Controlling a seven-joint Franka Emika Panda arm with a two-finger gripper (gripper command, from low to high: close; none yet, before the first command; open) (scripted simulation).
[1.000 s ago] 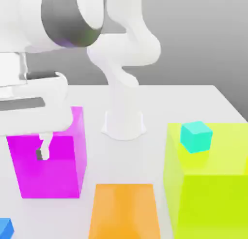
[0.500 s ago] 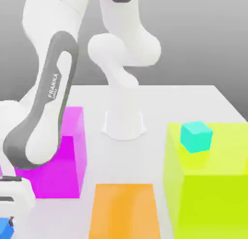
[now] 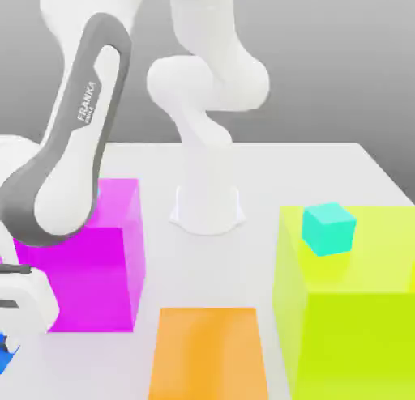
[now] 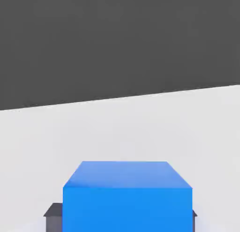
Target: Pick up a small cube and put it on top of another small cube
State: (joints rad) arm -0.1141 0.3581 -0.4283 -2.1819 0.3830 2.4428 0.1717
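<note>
The small cube (image 4: 127, 193) is bright blue and sits between two dark fingertips (image 4: 53, 217), with white table behind it. My gripper (image 4: 124, 221) is shut on this cube. In the exterior view the same small cube (image 3: 4, 359) peeks in at the lower left edge, just under the arm's white hand (image 3: 24, 303). The arm leans down over the magenta block toward that corner.
A big magenta block (image 3: 85, 269) stands at the exterior view's left and an orange block (image 3: 209, 354) at the front middle. A yellow-green block (image 3: 344, 325) at the right carries a small cyan cube (image 3: 328, 228). The arm's base (image 3: 207, 204) stands at the back middle.
The arm swung down from above the magenta block to the exterior view's lower left corner. The fingers closed from wide open onto the blue cube, which now shows slightly higher.
</note>
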